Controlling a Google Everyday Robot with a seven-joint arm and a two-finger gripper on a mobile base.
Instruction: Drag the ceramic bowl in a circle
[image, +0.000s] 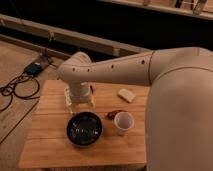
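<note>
The ceramic bowl (84, 128) is round, shallow and black with a glossy patterned inside. It sits on the wooden table (47, 140), left of the small white cup (124, 122). My gripper (79, 104) hangs from the white arm just behind the bowl's far rim, pointing down at the table. Whether it touches the rim I cannot tell.
A pale rectangular block (126, 95) lies at the back right of the table. A small dark red thing (114, 114) lies between the bowl and the cup. My large white arm (175, 100) covers the table's right side. Cables and a blue box (35, 68) lie on the floor at left.
</note>
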